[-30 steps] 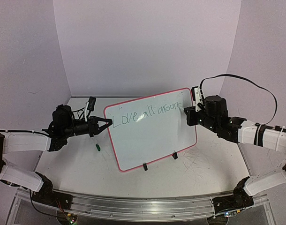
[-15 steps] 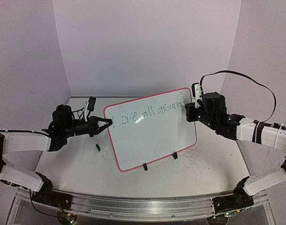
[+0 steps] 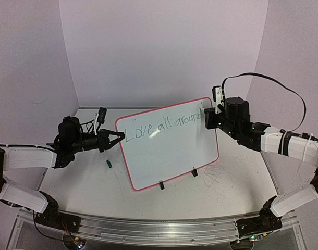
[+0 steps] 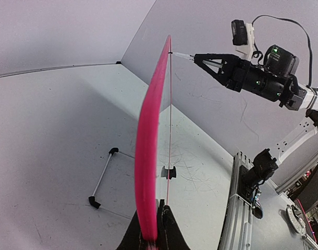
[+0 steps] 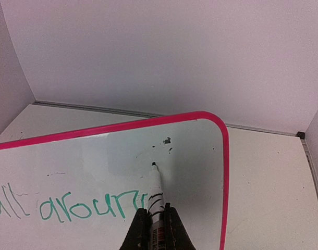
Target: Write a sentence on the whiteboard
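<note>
Just ahead of your right pincer [image 5: 155, 212], squeezed onto the marker [image 5: 155, 187], the whiteboard [image 5: 193, 151] stands with its sentence [image 5: 91, 205] left of the tip (not much room beyond). Your left pincer [image 4: 154, 226] pinches its rim; push too hard and it may slip, smudging letters.

A small dark-green cap [image 3: 109, 163] lies on the scuffed white worktop [image 3: 81, 182], toward its left side. Grey scribble marks [image 3: 224, 179] cover the worktop's right part. A metal rail [image 3: 148, 229] runs along its near edge, and plain pale walls [image 3: 164, 47] enclose it behind and at both sides.
</note>
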Available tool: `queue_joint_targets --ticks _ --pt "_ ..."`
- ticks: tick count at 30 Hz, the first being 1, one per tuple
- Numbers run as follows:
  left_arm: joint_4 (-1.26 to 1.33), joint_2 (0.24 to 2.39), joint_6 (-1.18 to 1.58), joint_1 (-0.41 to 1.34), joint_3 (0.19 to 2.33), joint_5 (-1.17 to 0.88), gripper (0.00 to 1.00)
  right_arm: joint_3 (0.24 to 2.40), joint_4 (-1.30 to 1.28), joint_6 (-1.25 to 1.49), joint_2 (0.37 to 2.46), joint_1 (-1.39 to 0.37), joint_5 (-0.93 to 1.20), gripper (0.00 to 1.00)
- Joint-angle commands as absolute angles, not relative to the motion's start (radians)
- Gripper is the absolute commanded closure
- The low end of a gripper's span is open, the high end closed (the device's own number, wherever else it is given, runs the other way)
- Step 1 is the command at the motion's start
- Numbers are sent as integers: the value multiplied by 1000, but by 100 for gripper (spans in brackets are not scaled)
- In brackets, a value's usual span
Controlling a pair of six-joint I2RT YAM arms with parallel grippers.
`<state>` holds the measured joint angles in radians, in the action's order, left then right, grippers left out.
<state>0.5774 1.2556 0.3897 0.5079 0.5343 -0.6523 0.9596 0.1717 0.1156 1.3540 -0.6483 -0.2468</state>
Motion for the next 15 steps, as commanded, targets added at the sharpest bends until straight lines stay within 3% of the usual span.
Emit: queue_joint_targets --ticks 1,15 --pt "499 1261 294 505 532 -635 100 983 190 113 1353 -643 -245 100" --pt "499 1262 295 505 535 -634 100 877 140 137 1289 -643 -218 100"
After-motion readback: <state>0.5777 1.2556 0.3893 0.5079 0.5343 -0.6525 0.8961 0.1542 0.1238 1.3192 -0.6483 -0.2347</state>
